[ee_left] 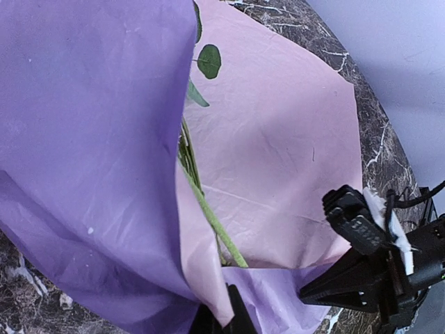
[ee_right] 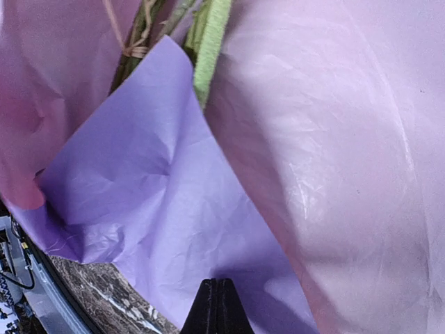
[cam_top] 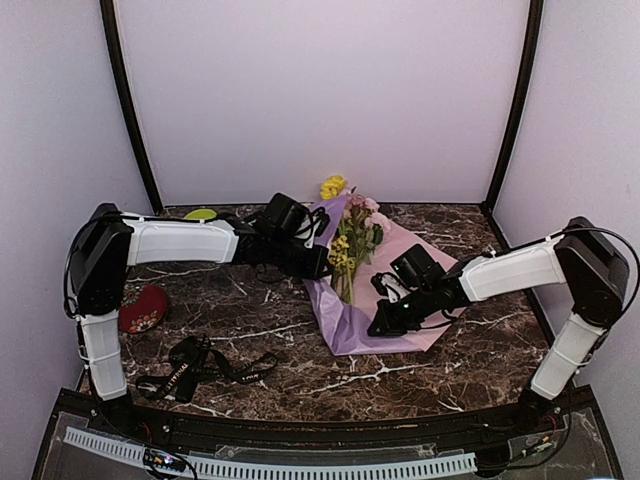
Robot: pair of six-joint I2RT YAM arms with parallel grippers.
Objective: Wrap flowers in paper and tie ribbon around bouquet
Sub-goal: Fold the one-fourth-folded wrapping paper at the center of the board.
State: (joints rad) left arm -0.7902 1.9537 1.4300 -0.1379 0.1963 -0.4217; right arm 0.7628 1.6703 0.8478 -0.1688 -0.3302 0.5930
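paper [cam_top: 345, 325]: thin crinkled lilac sheet, frame centre, left flap raised | flowers [cam_top: 350, 235]: slender green stems on it | left gripper [cam_top: 318, 262]: pinching the flap | right gripper [cam_top: 380, 325]: closed at the lower edge, grip unclear

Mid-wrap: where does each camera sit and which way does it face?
Top external: above and behind the bases, looking down at the marble table; both arms meet at the lilac-purple paper sheet.
Left wrist: low beside the paper, facing the right fingers; left fingers at bottom edge.
Right wrist: pressed close to the paper; right fingers shut at bottom edge.
Shared: both wrist views show the green flower stems.
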